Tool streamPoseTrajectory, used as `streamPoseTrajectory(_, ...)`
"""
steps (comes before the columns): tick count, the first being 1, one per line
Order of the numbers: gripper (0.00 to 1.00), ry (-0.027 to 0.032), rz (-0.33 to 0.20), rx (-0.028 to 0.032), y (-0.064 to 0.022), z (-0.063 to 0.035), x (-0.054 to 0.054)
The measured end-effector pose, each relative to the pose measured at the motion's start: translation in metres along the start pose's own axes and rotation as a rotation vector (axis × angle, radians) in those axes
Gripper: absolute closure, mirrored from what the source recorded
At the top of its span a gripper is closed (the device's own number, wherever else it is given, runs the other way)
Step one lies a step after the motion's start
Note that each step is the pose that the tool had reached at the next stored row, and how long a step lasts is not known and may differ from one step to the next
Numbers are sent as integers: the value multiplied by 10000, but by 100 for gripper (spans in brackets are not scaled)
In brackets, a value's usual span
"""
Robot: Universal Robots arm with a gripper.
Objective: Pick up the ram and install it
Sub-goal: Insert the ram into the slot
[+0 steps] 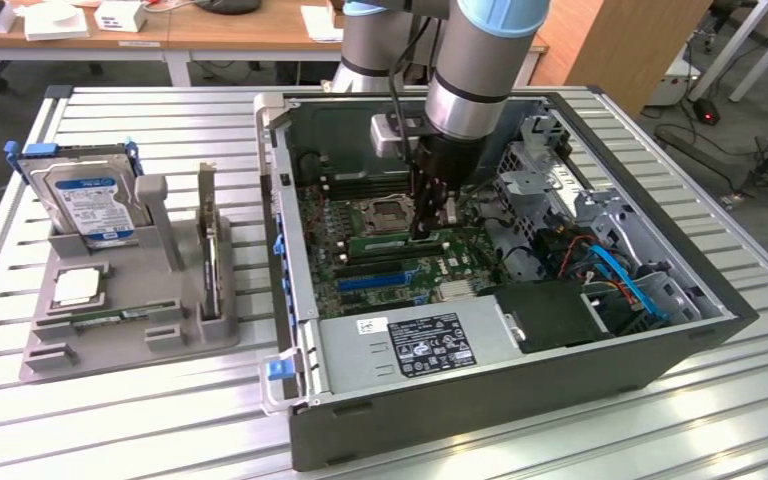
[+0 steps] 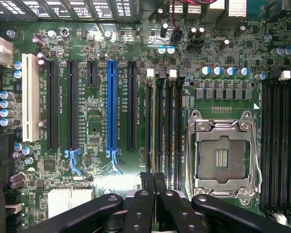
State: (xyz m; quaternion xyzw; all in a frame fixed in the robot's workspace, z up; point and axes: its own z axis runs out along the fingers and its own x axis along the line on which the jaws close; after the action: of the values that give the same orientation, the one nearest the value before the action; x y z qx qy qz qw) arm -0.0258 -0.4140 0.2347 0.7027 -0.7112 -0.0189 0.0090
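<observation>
The gripper [image 2: 153, 178] has its two black fingers pressed together, tips low over the motherboard inside the open computer case [image 1: 491, 400]. They sit at one end of the ram [image 2: 158, 126], which stands on edge in a memory slot and shows as a thin pale strip among four parallel slots. In the exterior view the gripper [image 1: 423, 232] comes straight down onto the end of that green stick [image 1: 384, 245]. Whether the fingers pinch the stick's top edge or merely bear on it cannot be told, nor whether it is fully home. Just beside this bank lies the empty processor socket [image 2: 222, 158], its metal frame shut over bare contacts; on the other side run the long expansion slots, among them a blue one [image 2: 111, 104]. Well apart from the case, a grey tray [image 1: 131, 345] holds a hard drive [image 1: 91, 205], an upright expansion card [image 1: 207, 235] and a square processor chip [image 1: 77, 287]. The chief risk, to my mind, is uneven seating: force at one end alone could leave the far end riding high with its latch unclosed, or cock the stick in the slot. The edge is narrow too, so the closed tips could slide off onto a neighbouring slot or towards the socket, and hard pressure could flex the board.
</observation>
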Motion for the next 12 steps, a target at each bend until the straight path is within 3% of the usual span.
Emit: streamPoseTrajectory(12, 89, 0, 2, 0, -15, 0, 0)
